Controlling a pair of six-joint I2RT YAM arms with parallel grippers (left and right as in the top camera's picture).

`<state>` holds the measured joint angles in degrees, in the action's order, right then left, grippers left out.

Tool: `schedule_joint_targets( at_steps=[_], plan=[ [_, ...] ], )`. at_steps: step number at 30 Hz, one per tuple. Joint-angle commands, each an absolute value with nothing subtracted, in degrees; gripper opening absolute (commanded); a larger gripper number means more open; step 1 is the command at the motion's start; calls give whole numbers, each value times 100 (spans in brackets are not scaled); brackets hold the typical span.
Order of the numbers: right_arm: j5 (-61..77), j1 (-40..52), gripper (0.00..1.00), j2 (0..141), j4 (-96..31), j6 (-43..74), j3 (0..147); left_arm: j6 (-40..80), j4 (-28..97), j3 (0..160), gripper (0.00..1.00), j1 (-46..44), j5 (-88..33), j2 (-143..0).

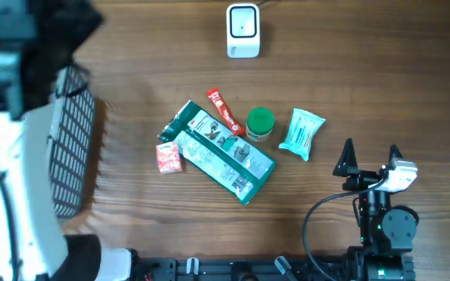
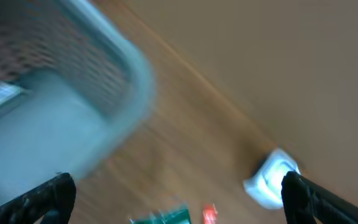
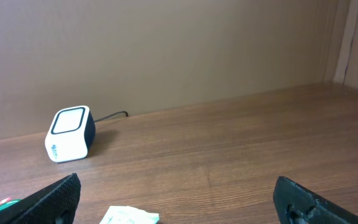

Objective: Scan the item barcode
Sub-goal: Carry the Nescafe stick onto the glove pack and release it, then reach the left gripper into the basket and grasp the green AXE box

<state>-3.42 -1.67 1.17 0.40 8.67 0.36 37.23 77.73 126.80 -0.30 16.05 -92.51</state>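
- Left gripper [image 2: 178, 186]: spread wide, fingers [image 2: 42, 198] out at the lower corners of the left-wrist frame; holds nothing; hangs over the basket [image 2: 126, 74] at the upper left of that frame, a fitting pose above a drop spot; view badly smeared, so possibly a pale pack inside the basket, not certain.
- Right gripper [image 1: 370, 158]: lower right of the overhead frame; fully parted and empty; points up-frame at bare table, clear of the goods off to its left, probably to leave room while ready for a pick.
- Scanner [image 1: 242, 30]: top centre of the overhead frame, well apart from everything else; white box, dark-framed window, cable off the back; set within reach of both arms, presumably for showing a barcode from either side.
- Goods for scanning, clustered mid-frame on the table [image 1: 381, 70]:
  - large green packet [image 1: 221, 152], flat and slanted;
  - red sachet [image 1: 225, 112] and green-lidded jar [image 1: 259, 123] just beside its upper edge;
  - small pink packet [image 1: 168, 158] at its left end;
  - teal wipes pack [image 1: 301, 133] to the right, nearest the right gripper.
- None gripped, none near the scanner; scanning of these not yet begun, by the look of it.
- Likely next: a pick from the cluster; calls for an edge grip on the flat packs and a turn to face the code at the window; barcode sides not visible from here.
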Motion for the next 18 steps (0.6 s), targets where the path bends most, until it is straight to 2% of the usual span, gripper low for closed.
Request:
schedule_joint_targets(
  at_steps=[1, 4, 7, 9, 12, 18],
  plan=[
    [-294, -174, 100, 80, 58, 768, 30, 4224, 8346, 12497, 100, 1470, 1844, -9415],
    [-294, -174, 100, 80, 60, 766, 30, 4224, 8228, 11767, 100, 2484, 1719, -9550],
    [-294, -174, 100, 80, 60, 766, 30, 4222, 7159, 10235, 100, 3188, 1717, -9559],
    [-294, -176, 100, 80, 60, 768, 30, 4093, 6412, 9341, 100, 3402, 1717, -9566],
    [-294, -176, 100, 80, 60, 766, 30, 3288, 5013, 8300, 100, 3533, 1721, -9703],
    [-294, -176, 100, 80, 60, 766, 30, 3192, 4169, 8228, 100, 3544, 1811, -10669]
  ],
)
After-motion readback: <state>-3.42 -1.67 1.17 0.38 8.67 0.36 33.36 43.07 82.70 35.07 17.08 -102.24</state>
